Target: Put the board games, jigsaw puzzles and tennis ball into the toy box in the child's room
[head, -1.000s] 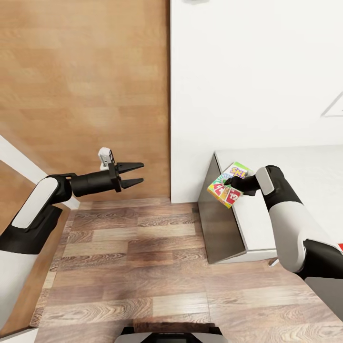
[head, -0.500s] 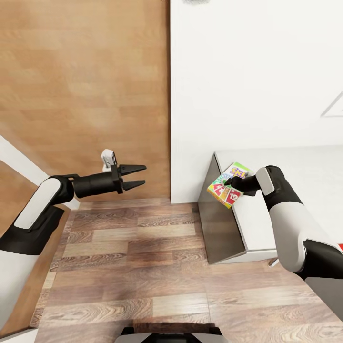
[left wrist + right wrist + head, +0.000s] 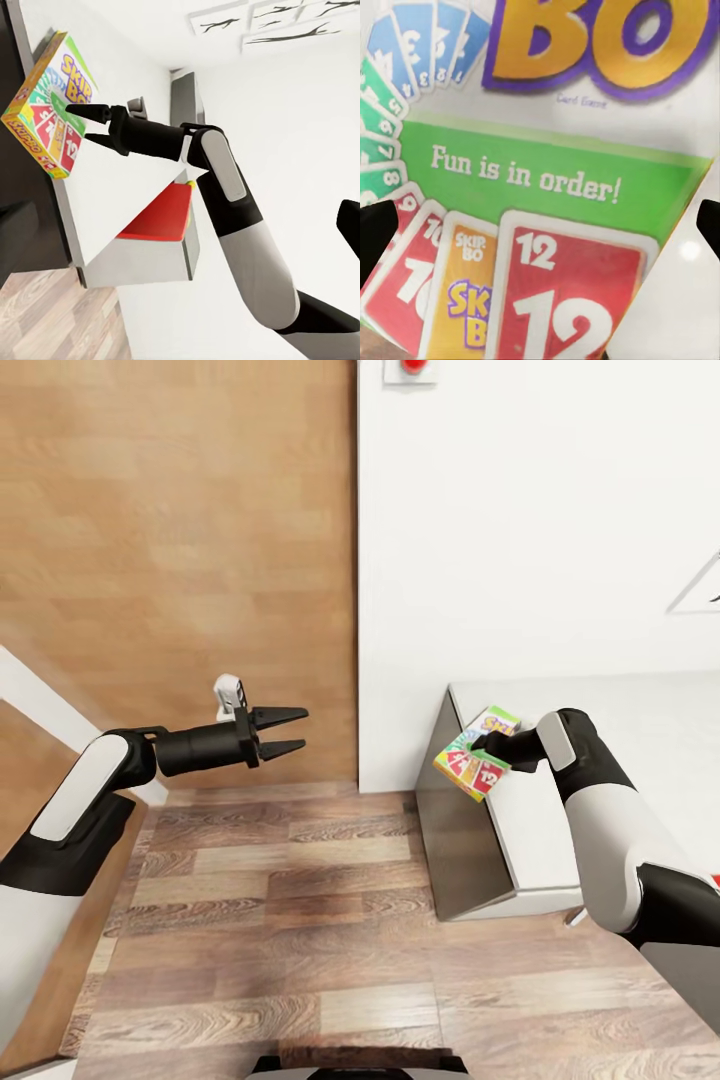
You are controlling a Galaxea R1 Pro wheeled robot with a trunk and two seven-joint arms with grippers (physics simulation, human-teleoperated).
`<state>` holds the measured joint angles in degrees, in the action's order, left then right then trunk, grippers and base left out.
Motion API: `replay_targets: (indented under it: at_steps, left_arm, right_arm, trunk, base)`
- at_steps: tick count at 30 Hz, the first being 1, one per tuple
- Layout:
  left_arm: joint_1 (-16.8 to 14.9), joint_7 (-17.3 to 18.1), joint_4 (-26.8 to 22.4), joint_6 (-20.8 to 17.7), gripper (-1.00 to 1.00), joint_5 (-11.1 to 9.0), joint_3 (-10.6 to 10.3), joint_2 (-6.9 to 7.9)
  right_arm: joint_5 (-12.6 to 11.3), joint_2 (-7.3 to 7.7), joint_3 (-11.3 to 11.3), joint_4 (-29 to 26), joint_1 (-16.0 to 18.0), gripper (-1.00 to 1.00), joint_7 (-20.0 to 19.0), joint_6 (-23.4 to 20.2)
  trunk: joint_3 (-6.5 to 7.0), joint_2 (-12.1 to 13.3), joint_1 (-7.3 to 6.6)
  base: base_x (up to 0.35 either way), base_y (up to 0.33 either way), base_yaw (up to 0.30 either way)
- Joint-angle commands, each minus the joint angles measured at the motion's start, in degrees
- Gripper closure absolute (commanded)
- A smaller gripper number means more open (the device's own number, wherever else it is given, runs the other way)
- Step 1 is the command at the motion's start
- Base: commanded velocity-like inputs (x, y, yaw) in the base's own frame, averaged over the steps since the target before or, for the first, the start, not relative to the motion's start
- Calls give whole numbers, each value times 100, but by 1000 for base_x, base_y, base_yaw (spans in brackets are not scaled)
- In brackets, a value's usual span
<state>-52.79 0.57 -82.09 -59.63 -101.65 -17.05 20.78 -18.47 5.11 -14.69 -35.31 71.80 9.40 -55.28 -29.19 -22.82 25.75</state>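
A white, green and red "SKIP BO" board game (image 3: 474,758) lies on the table, jutting a little over its dark grey end (image 3: 458,840). My right gripper (image 3: 487,744) is open over it. In the right wrist view the box face (image 3: 547,195) spans the picture, with one dark fingertip (image 3: 375,232) at each side edge. The left wrist view looks across at the box (image 3: 49,97) and the right gripper (image 3: 88,124) over it. My left gripper (image 3: 292,731) is open and holds nothing, out over the floor well left of the table.
A white wall (image 3: 540,520) rises behind the table, with a red button (image 3: 412,368) high up. A wooden panel (image 3: 180,540) stands at the left above plank flooring (image 3: 300,920). A red item (image 3: 159,214) lies on the table near my right arm.
The head camera has tilted up a little, bringing the red button into view. The game box still lies on the table. The left arm reached slightly further right.
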Motion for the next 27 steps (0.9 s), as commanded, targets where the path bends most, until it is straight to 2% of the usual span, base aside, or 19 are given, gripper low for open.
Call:
replay_targets:
  at_steps: [1, 16, 27]
  left_arm:
    - [-5, 6, 0, -6, -100, -1, -10, 5]
    - [-4, 5, 0, -5, -100, 8, -19, 7]
    - [-3, 5, 0, -5, -100, 5, -26, 8]
  right_arm:
    - [-60, 0, -9, -4, 3, -100, 53, -17]
    - [-68, 15, -16, -11, -6, -100, 61, -52]
    - [-69, 16, -26, -11, -14, -100, 62, -61]
  trunk:
    - [1, -9, 4]
    - [139, -9, 4]
    - [241, -9, 4]
  base:
    - [0, 0, 0]
    - [-10, -3, 0]
    - [-190, -158, 0]
